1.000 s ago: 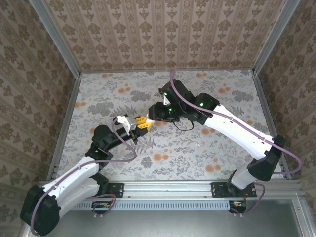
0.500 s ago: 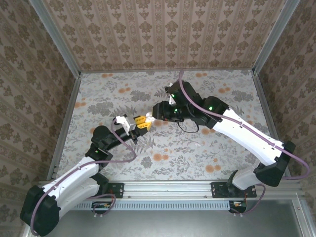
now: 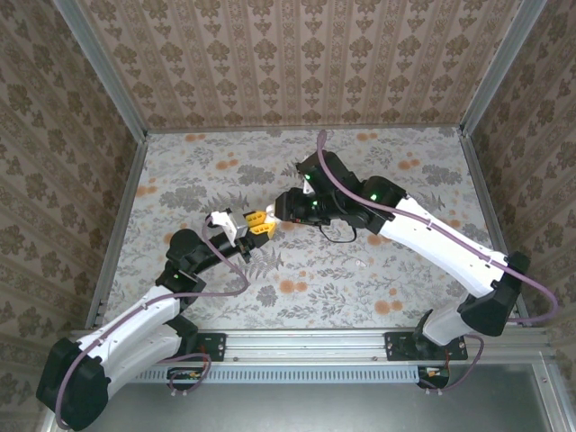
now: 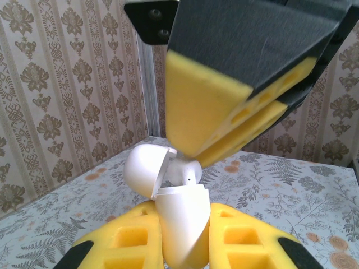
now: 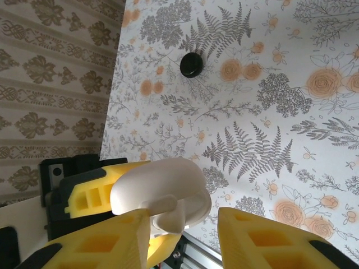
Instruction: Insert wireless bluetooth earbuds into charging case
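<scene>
Charging case held open between the two arms

The left gripper's [image 3: 256, 223] jaws were clamped on the white charging case [image 4: 176, 224], its lid [image 4: 143, 171] hinged open. The right gripper's [image 4: 195, 157] jaws sat narrowly apart at the case's open mouth; whether they pinched anything could not be told. A roundish black disc [image 5: 190, 65] lay on the table [image 3: 180, 180].

Both arms – the left arm [image 3: 135, 328] and the right arm [image 3: 441, 247] – wear smooth white shells between bulky black joint housings, with a rounded black base each. A thin purple cable [image 3: 229, 288] runs along each one. Small green lights [image 3: 371, 192] glow on the right arm's black housings. The left end effector [image 3: 258, 225] has yellow fingers with rectangular hollows and black tips. The right end effector [image 3: 283, 211] has yellow pads on black wedge-shaped backing, with two dark screws [image 4: 155, 12] in its plate.
</scene>
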Controlling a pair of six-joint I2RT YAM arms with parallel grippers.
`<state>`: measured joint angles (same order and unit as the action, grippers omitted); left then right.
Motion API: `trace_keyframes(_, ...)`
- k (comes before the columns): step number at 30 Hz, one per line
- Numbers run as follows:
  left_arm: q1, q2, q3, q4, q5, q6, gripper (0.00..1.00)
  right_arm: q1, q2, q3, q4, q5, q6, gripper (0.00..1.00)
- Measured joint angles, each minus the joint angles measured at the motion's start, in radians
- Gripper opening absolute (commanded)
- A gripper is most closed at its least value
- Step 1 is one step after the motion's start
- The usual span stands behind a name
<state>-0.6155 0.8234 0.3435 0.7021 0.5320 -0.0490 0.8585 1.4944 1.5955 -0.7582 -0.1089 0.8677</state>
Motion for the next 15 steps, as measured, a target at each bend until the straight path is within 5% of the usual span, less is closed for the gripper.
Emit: trace_keyframes(15,0.0,0.0,-0.01,0.0,-0.012,-0.01,0.0,-0.001,0.018,0.0,0.018,-0.018,0.002,0.36)
